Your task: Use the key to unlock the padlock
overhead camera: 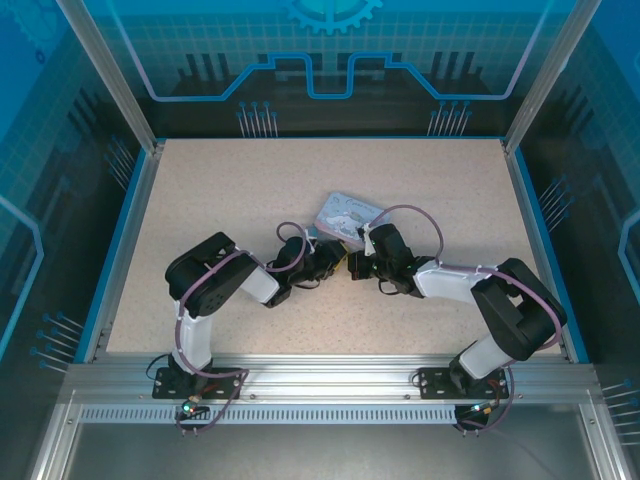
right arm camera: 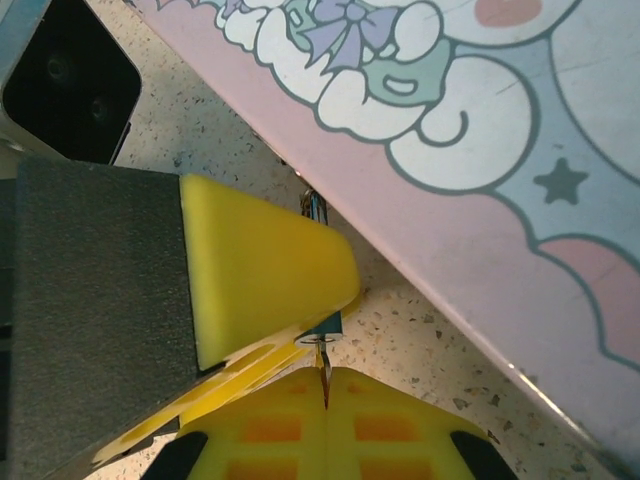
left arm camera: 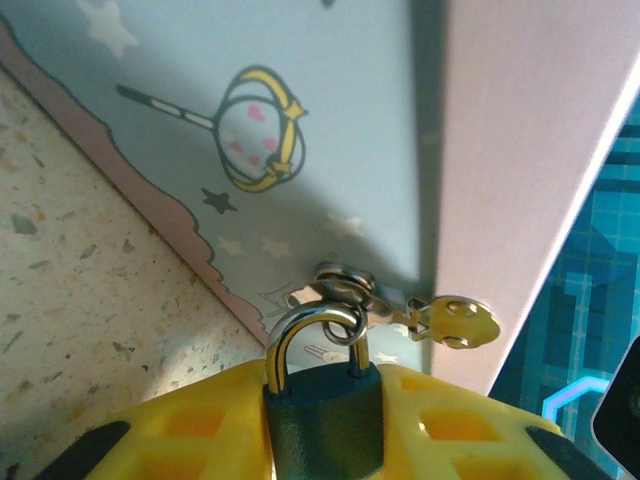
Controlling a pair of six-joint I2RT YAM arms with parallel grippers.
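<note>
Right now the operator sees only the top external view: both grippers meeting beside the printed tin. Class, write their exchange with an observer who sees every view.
Operator: Is anything held on the left?
Observer: Yes, the padlock sits between the left gripper's yellow fingers.
Operator: And its shackle?
Observer: Both legs in the body, threaded through a small metal ring in front of the tin.
Operator: The other arm?
Observer: The right gripper is shut on the key, a thin sliver pointing at the padlock's underside.
</note>
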